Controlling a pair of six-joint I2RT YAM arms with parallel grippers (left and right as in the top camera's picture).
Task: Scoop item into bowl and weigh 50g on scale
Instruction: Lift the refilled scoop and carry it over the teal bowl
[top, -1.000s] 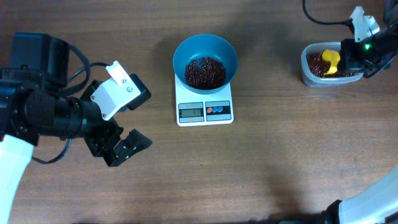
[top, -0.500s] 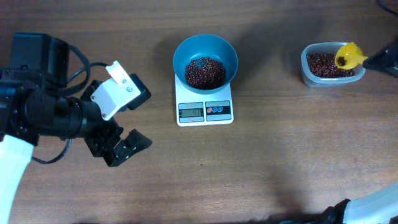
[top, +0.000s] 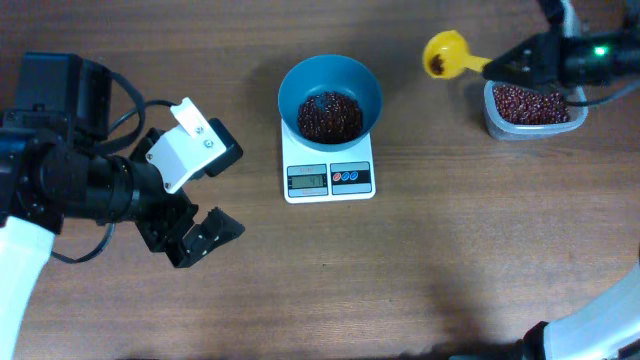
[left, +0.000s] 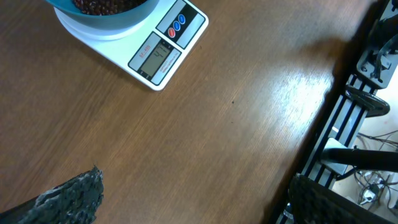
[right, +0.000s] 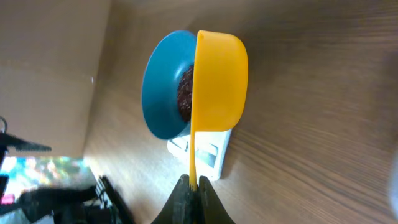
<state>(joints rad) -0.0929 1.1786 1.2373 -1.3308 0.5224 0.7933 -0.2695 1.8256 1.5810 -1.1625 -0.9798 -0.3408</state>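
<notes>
Moved: scoop (top: 441, 54), from tub (top: 490, 112) toward bowl (top: 295, 80).
Right gripper (top: 503, 66): pinching scoop handle.
Left gripper (top: 212, 245): spread, idle.
Next: tip over bowl.

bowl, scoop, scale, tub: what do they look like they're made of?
Bowl: probably plastic, an even teal with a smooth, soft sheen.
Scoop: yellow plastic by the look, glossy, with a thin moulded wall in the right wrist view.
Scale: white plastic housing, satin, with a grey LCD.
Tub: cloudy plastic, likely; the beans show through its open top.
</notes>
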